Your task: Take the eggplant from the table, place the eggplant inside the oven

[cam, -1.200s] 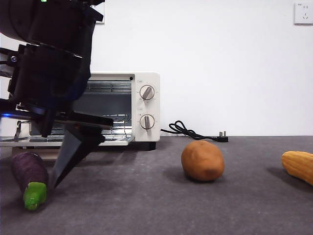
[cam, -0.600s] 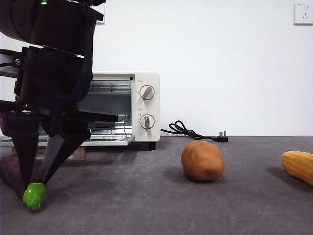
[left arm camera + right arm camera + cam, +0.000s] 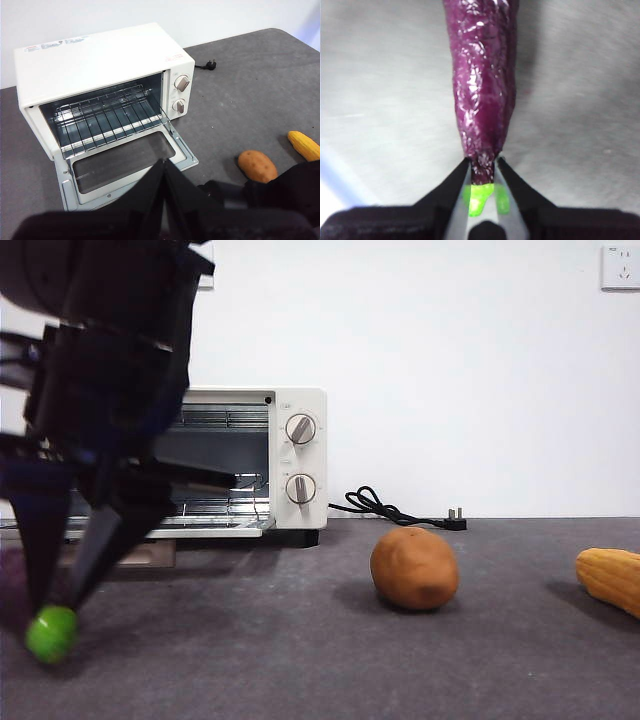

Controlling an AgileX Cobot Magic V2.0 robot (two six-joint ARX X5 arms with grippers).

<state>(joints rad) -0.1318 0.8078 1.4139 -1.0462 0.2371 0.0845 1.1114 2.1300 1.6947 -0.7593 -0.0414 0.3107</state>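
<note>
No brand name could be read on the oven [image 3: 100,70]; small labels sat on its top panel, one at a rear corner and one near the knob side, but their print was too fine to make out.

The right gripper [image 3: 483,167] was clamped on the eggplant [image 3: 482,80] at its narrow end, just where the purple skin met the green stem cap, one black jaw on each side of it. In the right wrist view the purple body stretched away from the jaws over the grey table [image 3: 580,100]. In the front view the right gripper [image 3: 50,605] stood in front of the oven [image 3: 290,455], on the side away from the knobs, with the green cap showing as a blurred ball at its tip, close above the table [image 3: 330,660]; whether the eggplant touched the surface could not be told.

The oven door [image 3: 122,162] lay folded down flat, and the wire rack [image 3: 107,117] inside was bare. The left gripper [image 3: 163,172] hung above and in front of the open door, its jaws closed together with nothing between them.

The potato [image 3: 414,568] sat on the table well to the knob side of the oven, with the corn cob [image 3: 610,580] farther out beyond it. A black power cord with its plug [image 3: 400,510] lay loose behind the potato, beside the oven. A white wall socket [image 3: 620,267] was high on the wall.
</note>
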